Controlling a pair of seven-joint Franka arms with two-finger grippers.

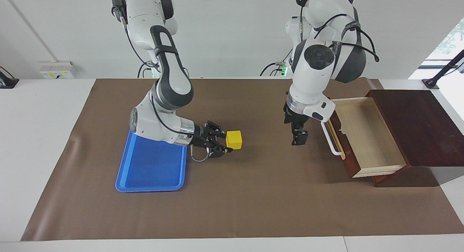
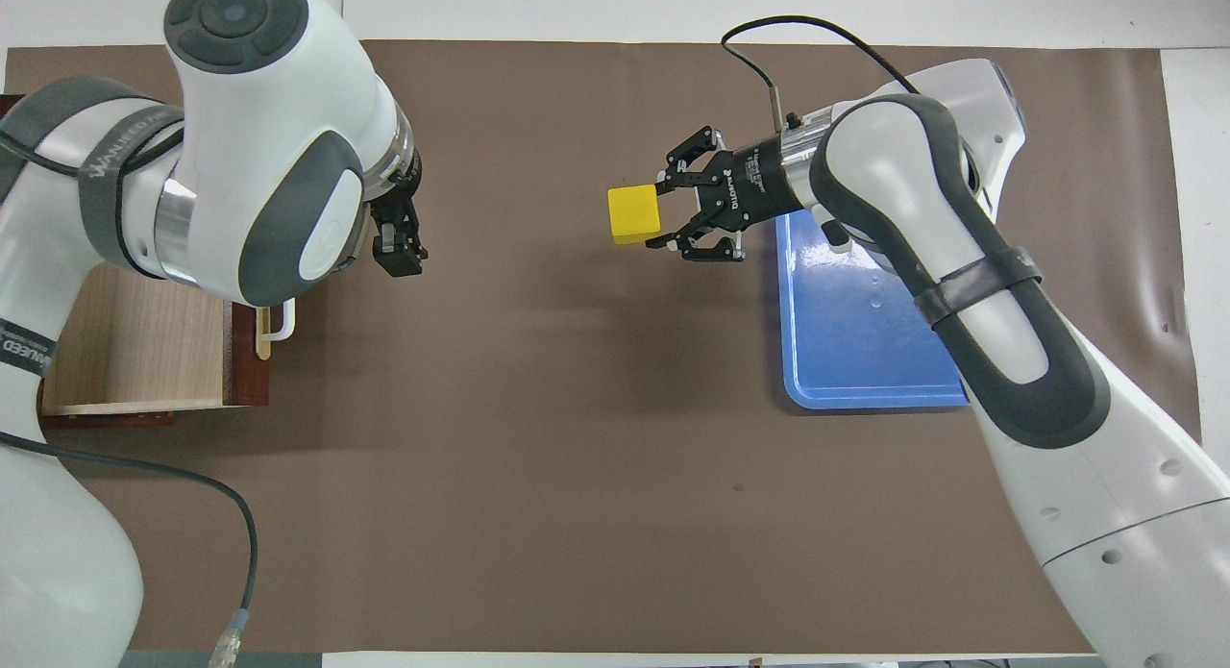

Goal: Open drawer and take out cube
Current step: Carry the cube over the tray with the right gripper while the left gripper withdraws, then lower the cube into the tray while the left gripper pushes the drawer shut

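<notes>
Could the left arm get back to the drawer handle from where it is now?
Probably yes. The left gripper hangs open above bare mat just beside the drawer's white handle, with nothing between them. The cube sits in the right gripper, well clear.

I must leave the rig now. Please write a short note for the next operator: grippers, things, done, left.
Right gripper: shut on the yellow cube, above the brown mat beside the blue tray.
Left gripper: open, empty, over the mat in front of the drawer, close to its white handle.
Done: drawer open, its pale interior empty; cube taken out.
Left: probably set the cube down, likely in the blue tray.
</notes>
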